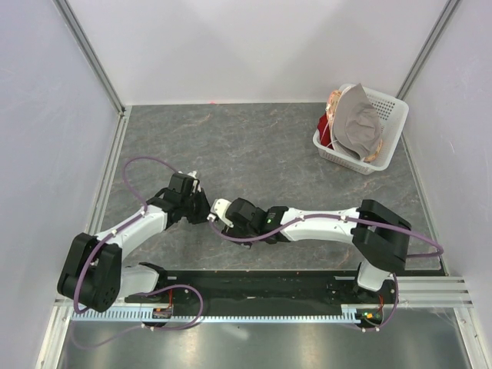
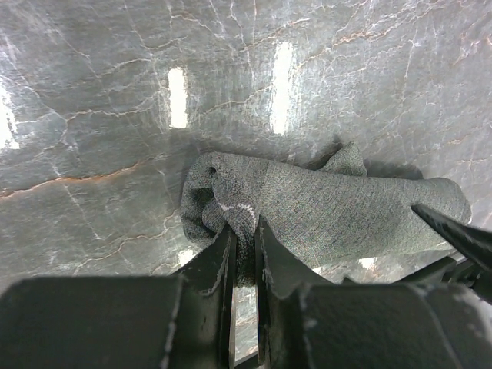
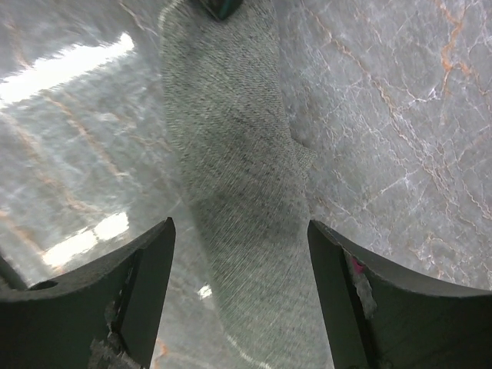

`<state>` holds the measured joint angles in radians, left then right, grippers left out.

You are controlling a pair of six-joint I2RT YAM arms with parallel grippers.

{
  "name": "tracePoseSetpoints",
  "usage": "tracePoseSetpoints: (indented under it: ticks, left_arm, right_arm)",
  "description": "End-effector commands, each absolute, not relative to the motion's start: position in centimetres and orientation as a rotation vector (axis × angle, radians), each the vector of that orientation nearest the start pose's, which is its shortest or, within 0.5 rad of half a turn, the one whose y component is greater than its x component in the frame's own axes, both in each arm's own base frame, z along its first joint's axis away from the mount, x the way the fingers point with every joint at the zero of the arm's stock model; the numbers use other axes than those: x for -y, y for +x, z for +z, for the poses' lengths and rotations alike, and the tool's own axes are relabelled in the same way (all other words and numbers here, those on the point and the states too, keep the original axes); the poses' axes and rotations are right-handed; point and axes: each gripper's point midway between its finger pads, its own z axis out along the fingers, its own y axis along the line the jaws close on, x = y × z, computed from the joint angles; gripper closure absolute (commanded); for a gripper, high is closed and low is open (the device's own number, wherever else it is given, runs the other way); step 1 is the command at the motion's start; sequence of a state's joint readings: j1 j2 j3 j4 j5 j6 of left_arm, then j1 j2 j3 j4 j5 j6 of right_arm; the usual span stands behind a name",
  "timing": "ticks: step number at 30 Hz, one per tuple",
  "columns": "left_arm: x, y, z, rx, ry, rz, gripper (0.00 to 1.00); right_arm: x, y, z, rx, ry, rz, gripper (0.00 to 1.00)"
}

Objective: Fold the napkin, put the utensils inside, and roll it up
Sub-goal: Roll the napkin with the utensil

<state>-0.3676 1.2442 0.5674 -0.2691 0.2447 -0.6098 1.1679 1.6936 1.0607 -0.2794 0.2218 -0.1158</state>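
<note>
Left wrist view: the left claw (image 2: 246, 234) is almost closed, its tips pinching a fold of the napkin (image 2: 330, 211). The cloth is a coarse grey-green weave rolled into a soft tube, running off to that claw's right over the glossy, veined marble surface (image 2: 92, 100). The right claw (image 3: 240, 231) gapes wide and grips nothing, its black fingers astride the roll. Beyond it, at the roll's far end, the left claw shows only a dark tip, cut off by the frame.
</note>
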Motion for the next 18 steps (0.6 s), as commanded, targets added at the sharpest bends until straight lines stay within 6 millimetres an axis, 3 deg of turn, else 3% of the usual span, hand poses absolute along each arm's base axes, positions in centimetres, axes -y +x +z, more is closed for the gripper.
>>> tracePoseSetpoints:
  ticks: [1,5,9,10,13,14,18]
  left_arm:
    - [16.8,23.9,5.5,-2.605,-0.170,-0.731,0.98]
    - [17.0,23.9,5.5,-2.607,-0.152,-0.743,0.98]
    - [17.3,24.0,5.8,-2.603,-0.125,-0.762,0.98]
    - [17.4,24.1,5.8,-2.602,-0.117,-0.765,0.98]
    - [17.9,24.3,6.4,-2.575,-0.069,-0.806,0.84]
    - [18.0,24.3,6.5,-2.570,-0.070,-0.812,0.69]
    - [17.4,24.6,6.6,-2.552,-0.098,-0.768,0.41]
  right_arm:
    - [-34.9,21.0,4.7,-2.010,-1.409,0.094,0.22]
    - [-34.7,21.6,4.1,-2.046,-1.405,0.126,0.23]
    - [-34.5,21.8,3.4,-2.121,-1.417,0.283,0.29]
    - [-35.0,20.8,3.2,-2.135,-1.452,0.389,0.30]
    - [-34.5,20.6,2.5,-2.213,-1.448,0.530,0.39]
    - [-34.3,20.4,2.4,-2.253,-1.447,0.611,0.41]
    - [-33.4,19.1,0.9,-2.385,-1.457,0.778,0.48]
